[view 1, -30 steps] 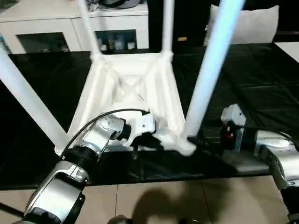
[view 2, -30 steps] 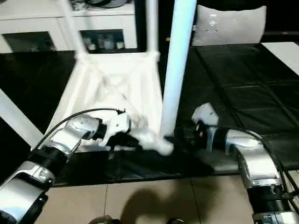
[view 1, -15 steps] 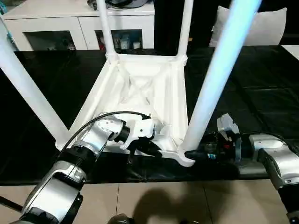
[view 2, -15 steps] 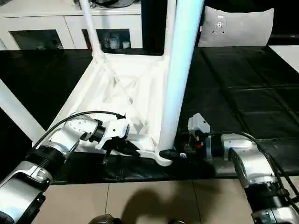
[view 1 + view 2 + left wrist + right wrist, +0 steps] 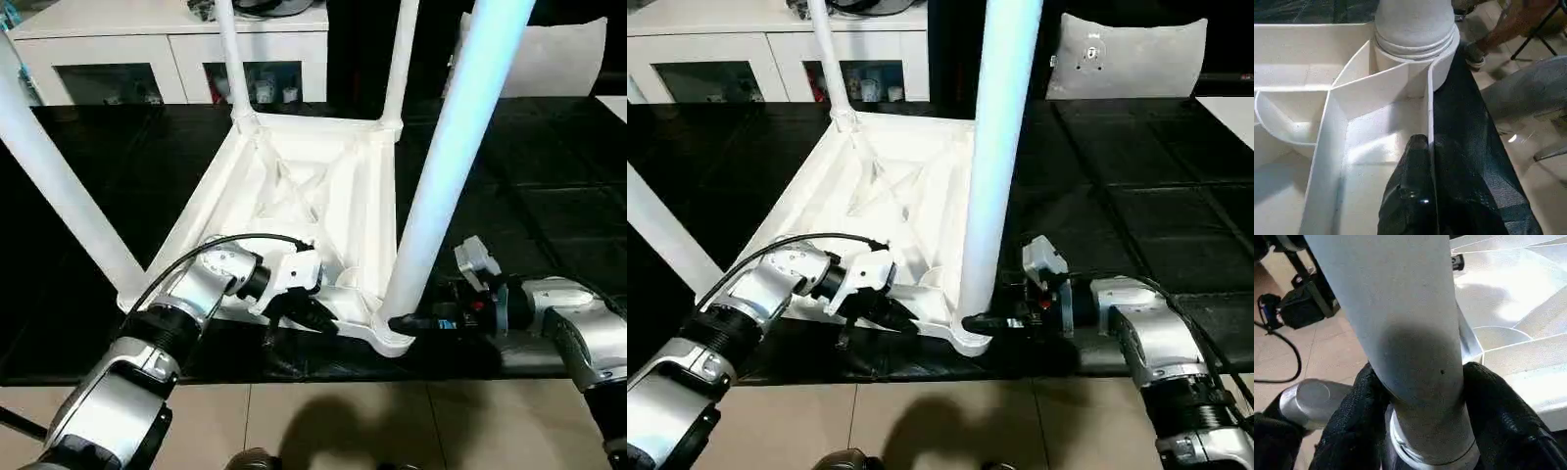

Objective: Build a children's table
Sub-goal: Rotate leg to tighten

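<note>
White table top lies inverted; left hand pinches its near rim, right hand seemingly clasps near-right leg.

Black worktop with a quilted surface, spanning the scene. Far left: white cabinet with glass doors, small items behind the panes. Far right: grey cushion, upright behind the worktop. Near edge: beige tiled floor. Left wrist view: a person's shoe on the floor.
</note>
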